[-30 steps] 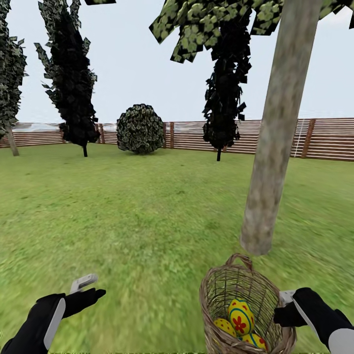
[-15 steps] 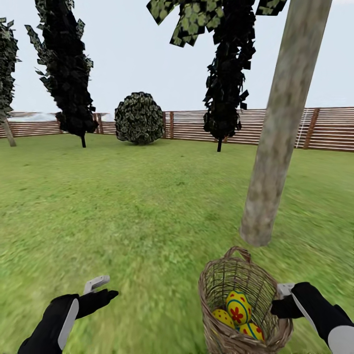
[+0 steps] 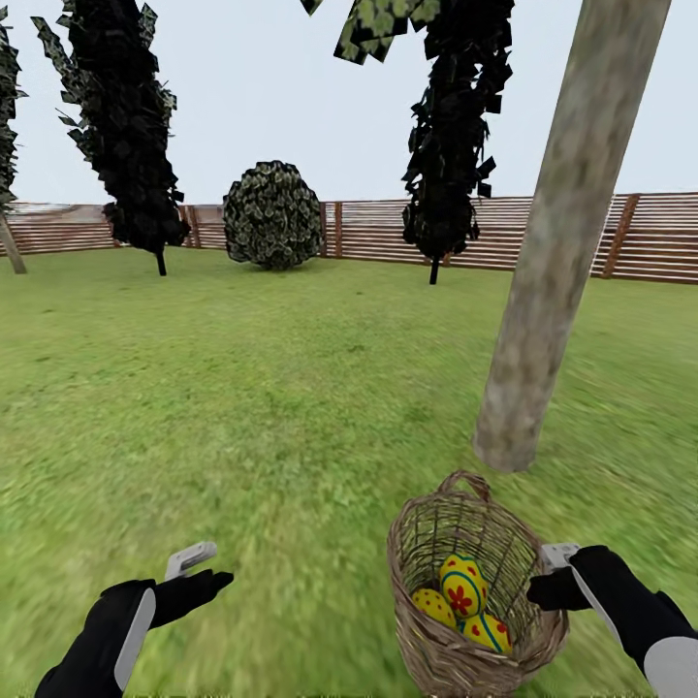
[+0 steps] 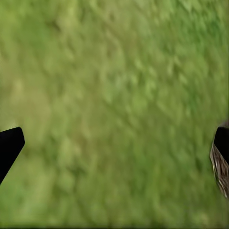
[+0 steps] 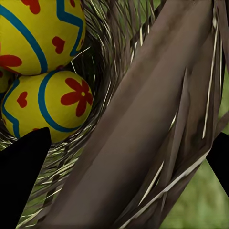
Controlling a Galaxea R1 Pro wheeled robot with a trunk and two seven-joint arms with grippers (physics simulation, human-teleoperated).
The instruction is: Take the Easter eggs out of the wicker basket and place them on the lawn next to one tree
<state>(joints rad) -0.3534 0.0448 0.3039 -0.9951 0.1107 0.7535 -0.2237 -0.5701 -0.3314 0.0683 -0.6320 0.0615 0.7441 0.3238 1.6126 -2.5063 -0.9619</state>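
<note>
The wicker basket (image 3: 427, 635) hangs low over the lawn (image 3: 291, 388), held at its rim by my right gripper (image 3: 549, 580), which is shut on it. Three yellow Easter eggs (image 3: 461, 586) with red flowers and blue bands lie inside. In the right wrist view the basket rim (image 5: 143, 119) runs between the two dark fingertips (image 5: 21, 181), with two eggs (image 5: 55, 107) behind it. The tree (image 3: 548, 271), with its bare grey-brown trunk, stands just beyond the basket. My left gripper (image 3: 200, 572) is open and empty over grass at the lower left.
Dark cypress-like trees (image 3: 126, 136) and a round bush (image 3: 273, 215) stand far back along a slatted wooden fence (image 3: 640, 237). Open grass stretches ahead and to the left. The left wrist view looks down on grass (image 4: 114, 105), with a bit of basket (image 4: 220, 167) at its edge.
The whole view has shifted: the camera has tilted slightly down and the trunk base sits higher in the picture. The right gripper still holds the basket; the left stays open.
</note>
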